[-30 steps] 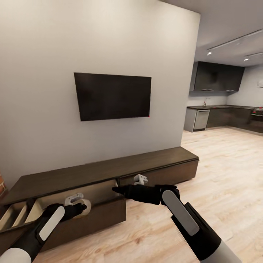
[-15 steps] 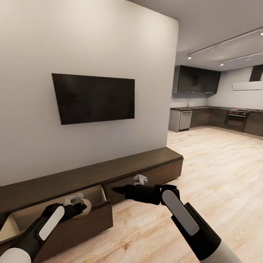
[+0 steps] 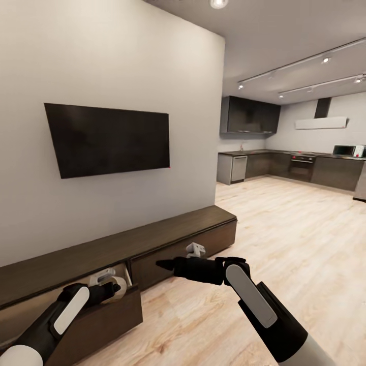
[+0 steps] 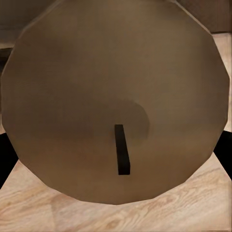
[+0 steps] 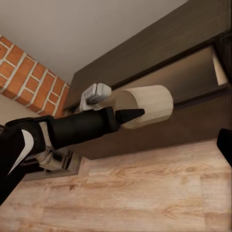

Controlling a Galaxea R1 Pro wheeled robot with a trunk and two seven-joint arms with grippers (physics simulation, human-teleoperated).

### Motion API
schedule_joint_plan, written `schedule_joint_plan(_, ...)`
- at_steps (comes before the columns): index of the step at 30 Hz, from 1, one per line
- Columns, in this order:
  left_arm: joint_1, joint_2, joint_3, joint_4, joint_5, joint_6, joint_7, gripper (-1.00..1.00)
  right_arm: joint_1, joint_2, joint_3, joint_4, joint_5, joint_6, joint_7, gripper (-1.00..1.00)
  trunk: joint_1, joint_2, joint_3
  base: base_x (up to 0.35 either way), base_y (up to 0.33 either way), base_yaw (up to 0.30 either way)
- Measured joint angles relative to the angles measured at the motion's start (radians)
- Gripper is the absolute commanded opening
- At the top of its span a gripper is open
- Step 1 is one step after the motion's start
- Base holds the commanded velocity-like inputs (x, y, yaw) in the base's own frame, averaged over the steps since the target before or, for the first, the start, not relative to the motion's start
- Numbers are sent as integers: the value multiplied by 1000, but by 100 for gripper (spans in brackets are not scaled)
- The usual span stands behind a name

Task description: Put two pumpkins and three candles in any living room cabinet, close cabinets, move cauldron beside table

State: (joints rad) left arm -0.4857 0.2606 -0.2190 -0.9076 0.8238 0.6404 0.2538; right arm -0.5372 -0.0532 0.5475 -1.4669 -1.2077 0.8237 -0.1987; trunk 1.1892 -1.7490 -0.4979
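Note:
My left gripper point(image 3: 114, 288) is shut on a cream candle point(image 3: 119, 284), held just in front of the cabinet's point(image 3: 168, 235) open left drawer point(image 3: 104, 312). In the left wrist view the candle's round top point(image 4: 111, 72) and black wick point(image 4: 122, 154) sit close to the lens, between the fingers point(image 4: 4, 157). The right wrist view looks across at the same candle point(image 5: 150, 104) in the left gripper point(image 5: 129, 115), with the pale drawer inside point(image 5: 193, 72) behind it. My right gripper point(image 3: 161, 264) hangs open and empty before the cabinet's shut right drawer front. Pumpkins, cauldron and table are out of view.
A dark television point(image 3: 109, 138) hangs on the white wall above the cabinet. Pale wood floor point(image 3: 284, 229) runs right toward a kitchen with dark counters point(image 3: 284, 165). A red brick wall point(image 5: 24, 77) stands beyond the cabinet's far end.
The head camera has swung right, so wall, television and cabinet slid left and more of the kitchen shows. Both arms keep the same pose, the candle still held.

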Motion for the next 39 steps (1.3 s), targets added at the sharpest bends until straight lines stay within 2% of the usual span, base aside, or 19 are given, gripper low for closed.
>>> schedule_joint_plan(11,0,0,0,0,0,0,0,-100,0,0,-2,17,-5,0,0,100,0,0,11,0,0,-242)
schedule_joint_plan(17,0,0,0,0,0,0,0,-100,0,0,-3,57,-55,0,15,100,0,0,11,0,0,-276)
schedule_joint_plan(21,0,0,0,0,1,0,0,-100,0,-2,-3,67,-65,0,17,100,0,0,10,0,0,-110)
schedule_joint_plan(28,0,-1,0,0,-1,0,0,-100,0,-12,-85,69,-69,3,17,100,0,0,8,0,0,-131)
schedule_joint_plan(39,0,0,0,0,-1,0,0,-100,0,-18,-97,71,-70,2,18,100,0,0,6,0,0,-273)
